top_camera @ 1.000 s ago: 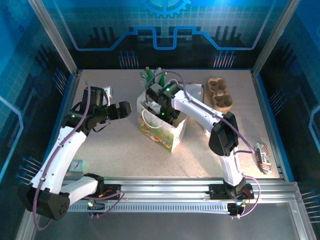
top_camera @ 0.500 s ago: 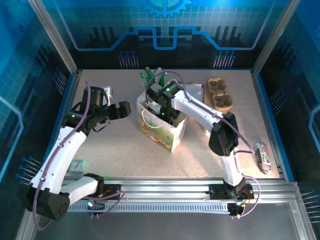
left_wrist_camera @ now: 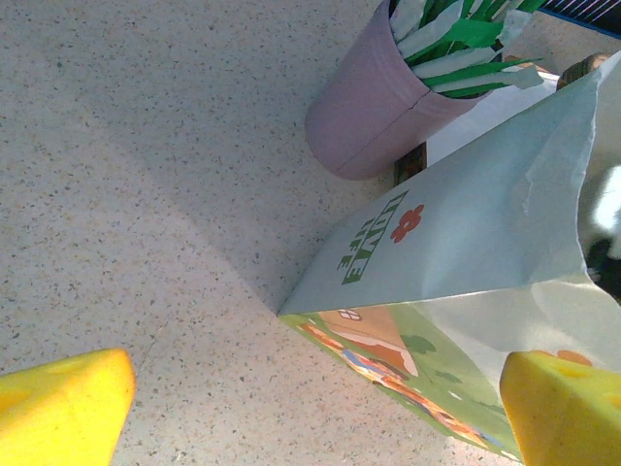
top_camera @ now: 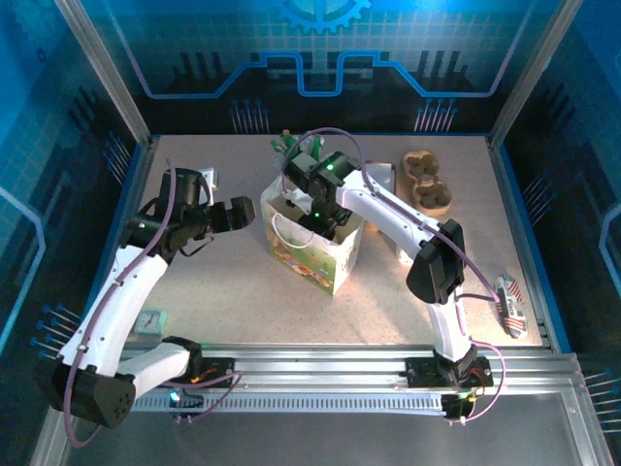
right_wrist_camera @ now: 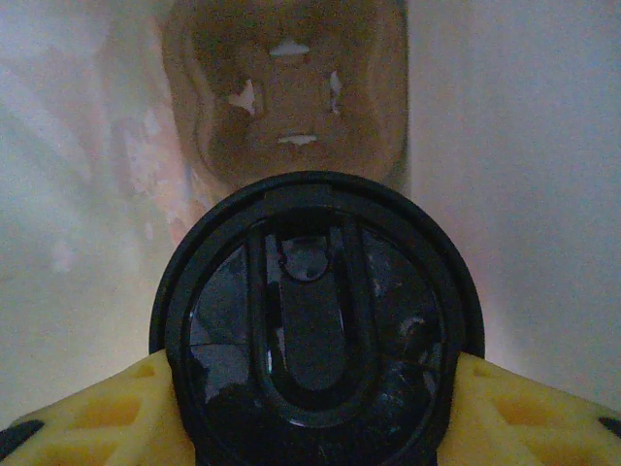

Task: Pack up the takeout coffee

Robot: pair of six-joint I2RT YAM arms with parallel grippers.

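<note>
A tall white paper bag (top_camera: 325, 262) with printed pictures on its sides stands open near the middle of the table (top_camera: 223, 291). Just behind its left corner stands a pink cup (left_wrist_camera: 374, 112) holding green-and-white sticks (left_wrist_camera: 456, 39), upright and close to the bag wall. A brown moulded-pulp cup carrier (top_camera: 429, 183) lies to the right of the bag, apart from it. A striped packet (top_camera: 509, 299) lies well off to the bag's right.

The left gripper (top_camera: 245, 211) hovers just left of the bag. Its yellow fingers (left_wrist_camera: 58, 403) are spread wide with nothing between them and point at the bag's lower corner.

The right gripper (right_wrist_camera: 315, 383) reaches down through the bag's mouth. The white paper walls close in on both sides of it. Its fingers (right_wrist_camera: 524, 408) pinch the takeout coffee (right_wrist_camera: 315, 311) from left and right at the rim of the round black plastic lid (right_wrist_camera: 291, 223). The coffee is inside the bag, above a brown pulp insert (right_wrist_camera: 291, 97) lying deeper in. The lid faces straight up at the wrist camera, so the coffee stands upright with its long axis running along the bag's depth. The cup body below the lid is hidden.
</note>
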